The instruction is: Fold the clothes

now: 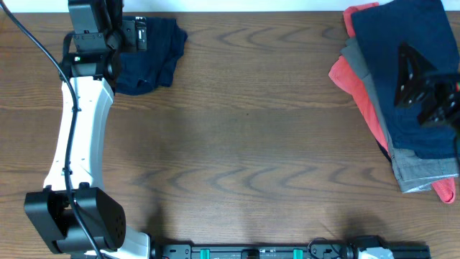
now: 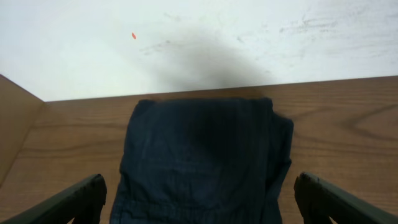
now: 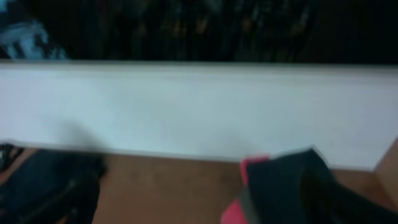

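Overhead view of wooden table (image 1: 251, 129). At 11 o'clock, near the far edge: folded dark navy shorts (image 1: 151, 54), flat on the wood, just below a white wall (image 2: 186, 37). Directly over their 9 o'clock side: left claw (image 1: 133, 34), jaws spread to the full, gripping nothing. In the left wrist view, fingers (image 2: 74, 202) well apart, one at each side of the shorts (image 2: 205, 162), not touching the fabric.

At 3 o'clock, against the table's right edge: a slanted stack of clothes. Navy piece (image 1: 402, 29) on top, grey one (image 1: 420, 169) beneath it and showing toward 5 o'clock, coral-red one (image 1: 345, 75) lowest, showing along the 9 o'clock side. Above the navy piece: right claw (image 1: 424, 86), jaws wide apart; contact with the fabric not discernible. Right wrist view blurred: only coral-red (image 3: 233, 214) and navy (image 3: 280, 186) fabric legible at 5 o'clock.
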Available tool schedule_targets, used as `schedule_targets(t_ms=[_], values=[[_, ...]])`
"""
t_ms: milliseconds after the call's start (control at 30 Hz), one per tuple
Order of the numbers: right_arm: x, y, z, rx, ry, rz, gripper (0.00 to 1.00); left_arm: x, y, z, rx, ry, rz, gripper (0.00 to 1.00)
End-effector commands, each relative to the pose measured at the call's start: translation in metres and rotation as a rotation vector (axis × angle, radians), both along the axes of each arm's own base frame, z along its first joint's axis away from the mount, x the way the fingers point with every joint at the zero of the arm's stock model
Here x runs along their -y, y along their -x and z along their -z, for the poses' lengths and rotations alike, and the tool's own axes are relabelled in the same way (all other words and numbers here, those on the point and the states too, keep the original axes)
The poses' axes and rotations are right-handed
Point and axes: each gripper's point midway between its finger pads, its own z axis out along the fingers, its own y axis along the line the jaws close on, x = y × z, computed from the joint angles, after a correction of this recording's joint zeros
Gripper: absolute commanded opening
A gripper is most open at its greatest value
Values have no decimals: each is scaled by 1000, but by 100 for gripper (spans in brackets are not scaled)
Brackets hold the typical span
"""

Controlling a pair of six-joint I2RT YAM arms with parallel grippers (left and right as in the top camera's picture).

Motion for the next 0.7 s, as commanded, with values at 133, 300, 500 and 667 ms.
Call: schedule_targets(t_ms=[133,300,500,667], values=[[20,-6,92,81,-18,96,99,-1,-1,0,0,-2,-11,98],[15,-8,166,127,-24,69,99,-1,-1,0,0,-2,-11,98],[9,-3,232,183,-41,35,99,-1,-1,0,0,-2,-11,98],[10,4,267,201,-58,35,99,-1,-1,0,0,-2,-11,98]])
